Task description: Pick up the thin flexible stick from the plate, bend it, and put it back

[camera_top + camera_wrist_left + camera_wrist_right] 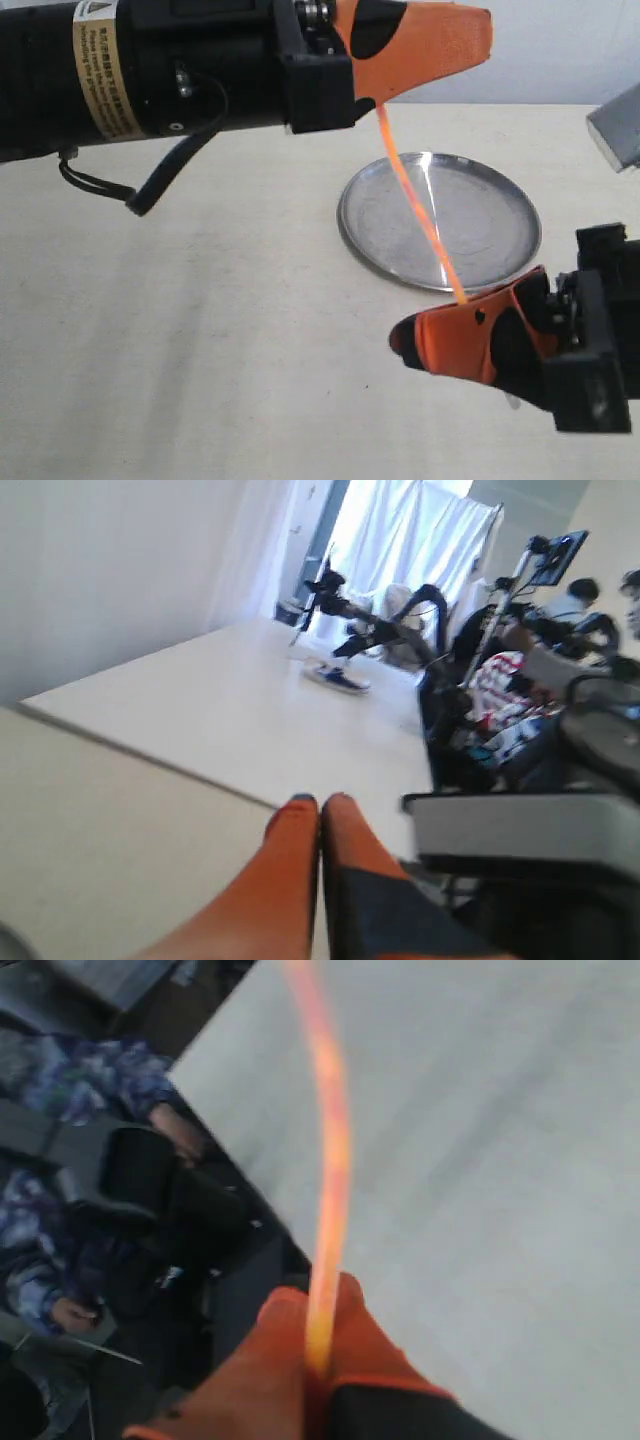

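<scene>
The left fingers [440, 45], orange with black patches on a thick black arm, hang high over the far edge of the pale bench [200, 330]. In the left wrist view they are pressed tight together. The top end of the thin flexible stick [417, 200], a very thin orange-red see-through plastic rod, goes in under them. So I think they pinch it, though that wrist view does not show the stick itself. The stick is up in the air, not lying down. It slants down from the left fingers and crosses in front of the round shiny silver metal plate [500, 215], which sits toward the far edge and the right side of the bench. It ends at the right fingers [425, 338], also orange and black, low down near the front edge on the right side. The right wrist view shows them squeezing the bottom end between their two tips, and the stick runs away from them in a soft curve. The stick looks very light and bendy, and it bows a little. It is smooth and skinny, so it could slip out of a loose pinch. The best places to hold it are close to each end, so the middle is free to bend. A hard push might kink or snap it.
</scene>
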Robot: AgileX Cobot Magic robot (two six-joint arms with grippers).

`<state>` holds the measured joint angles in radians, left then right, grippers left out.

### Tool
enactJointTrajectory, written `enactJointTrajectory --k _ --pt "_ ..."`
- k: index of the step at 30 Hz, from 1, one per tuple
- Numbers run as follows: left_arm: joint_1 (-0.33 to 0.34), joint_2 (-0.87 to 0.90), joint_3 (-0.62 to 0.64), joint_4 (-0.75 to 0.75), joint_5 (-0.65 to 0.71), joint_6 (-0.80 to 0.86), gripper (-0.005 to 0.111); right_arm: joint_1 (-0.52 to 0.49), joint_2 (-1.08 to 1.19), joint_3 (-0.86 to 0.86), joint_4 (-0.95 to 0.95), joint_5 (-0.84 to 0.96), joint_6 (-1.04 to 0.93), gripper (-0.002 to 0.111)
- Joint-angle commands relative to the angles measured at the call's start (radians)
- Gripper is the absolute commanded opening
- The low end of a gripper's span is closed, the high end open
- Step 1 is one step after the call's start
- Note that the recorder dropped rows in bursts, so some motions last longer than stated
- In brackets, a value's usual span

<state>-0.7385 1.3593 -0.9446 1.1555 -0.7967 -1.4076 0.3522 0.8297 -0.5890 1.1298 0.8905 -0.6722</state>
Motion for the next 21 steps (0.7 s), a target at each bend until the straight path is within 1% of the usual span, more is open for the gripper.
enactJointTrajectory --k 1,2,3,4,5,6,8,10,11,13,14,15,18,20,21 --pt "-0.002 0.03 0.0 0.34 0.156 -0.177 0.0 -0.002 -0.043 -0.003 0.309 -0.091 -0.307 -0.001" --pt "-0.002 0.03 0.0 0.411 0.149 -0.238 0.0 -0.002 -0.077 -0.003 0.275 -0.178 -0.299 -0.001" --pt "-0.002 0.028 0.0 0.423 0.115 -0.274 0.0 -0.002 -0.101 -0.003 0.213 -0.241 -0.253 -0.001" --pt "-0.002 0.022 0.0 0.395 0.058 -0.291 0.0 -0.002 -0.126 -0.003 0.107 -0.295 -0.153 -0.001" --pt "-0.002 0.012 0.0 0.344 0.005 -0.289 0.0 -0.002 -0.137 -0.003 0.002 -0.309 -0.059 -0.001" --pt "-0.002 0.003 0.0 0.26 -0.038 -0.271 0.0 -0.002 -0.138 -0.003 -0.152 -0.291 0.073 -0.001" --pt "-0.002 -0.019 0.0 0.104 -0.074 -0.196 0.0 -0.002 -0.12 -0.003 -0.344 -0.225 0.254 -0.001" --pt "-0.002 -0.028 0.0 -0.011 -0.075 -0.09 0.0 -0.002 -0.078 -0.003 -0.348 -0.17 0.278 -0.001" --pt "-0.002 -0.028 0.0 -0.028 -0.073 -0.053 0.0 -0.002 -0.061 -0.003 -0.33 -0.155 0.272 -0.001" --pt "-0.002 -0.028 0.0 -0.011 -0.011 0.012 0.0 -0.002 -0.017 -0.003 -0.267 -0.12 0.199 -0.001" --pt "-0.002 -0.028 0.0 -0.003 0.006 0.014 0.0 -0.002 -0.016 -0.003 -0.266 -0.124 0.197 -0.001" --pt "-0.002 -0.028 0.0 0.016 0.053 0.022 0.0 -0.002 -0.016 -0.003 -0.286 -0.142 0.197 -0.001" --pt "-0.002 -0.028 0.0 0.033 0.082 0.022 0.0 -0.002 -0.016 -0.003 -0.302 -0.164 0.197 -0.001" --pt "-0.002 -0.028 0.0 0.06 0.078 0.024 0.006 -0.002 -0.016 -0.003 -0.314 -0.173 0.197 -0.001" --pt "-0.002 -0.028 0.0 0.076 0.078 0.024 0.016 -0.002 -0.016 -0.003 -0.333 -0.19 0.199 -0.001"
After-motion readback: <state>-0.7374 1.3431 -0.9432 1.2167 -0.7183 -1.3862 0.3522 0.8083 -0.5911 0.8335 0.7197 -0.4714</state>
